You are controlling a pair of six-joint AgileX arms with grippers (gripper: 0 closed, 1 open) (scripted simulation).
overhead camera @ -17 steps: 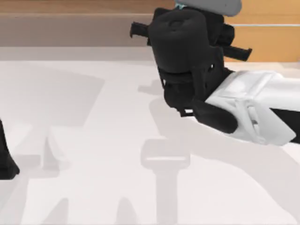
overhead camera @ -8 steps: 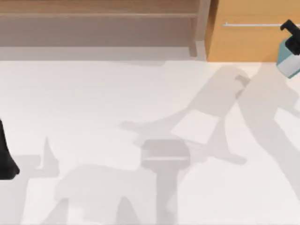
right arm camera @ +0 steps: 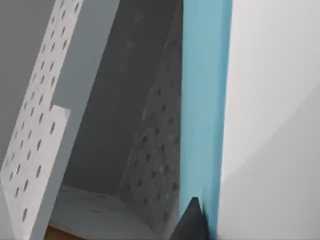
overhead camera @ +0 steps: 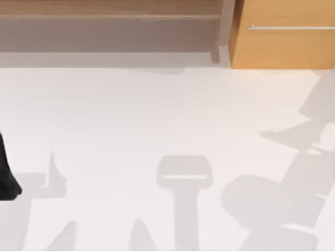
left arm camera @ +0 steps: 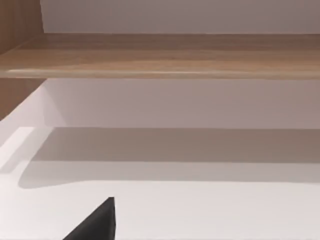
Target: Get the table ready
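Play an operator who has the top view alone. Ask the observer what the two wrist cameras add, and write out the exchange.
Operator: What does the right wrist camera face?
Observer: A perforated grey bin behind a light blue object, close up. The right gripper holds that object.
Operator: And the left wrist camera?
Observer: The left gripper sits low over the table, facing the brown shelf.

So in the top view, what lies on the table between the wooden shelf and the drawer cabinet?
Nothing stands there. Between the shelf and the cabinet the top view shows a narrow bare strip; on the table before them lie shadows.
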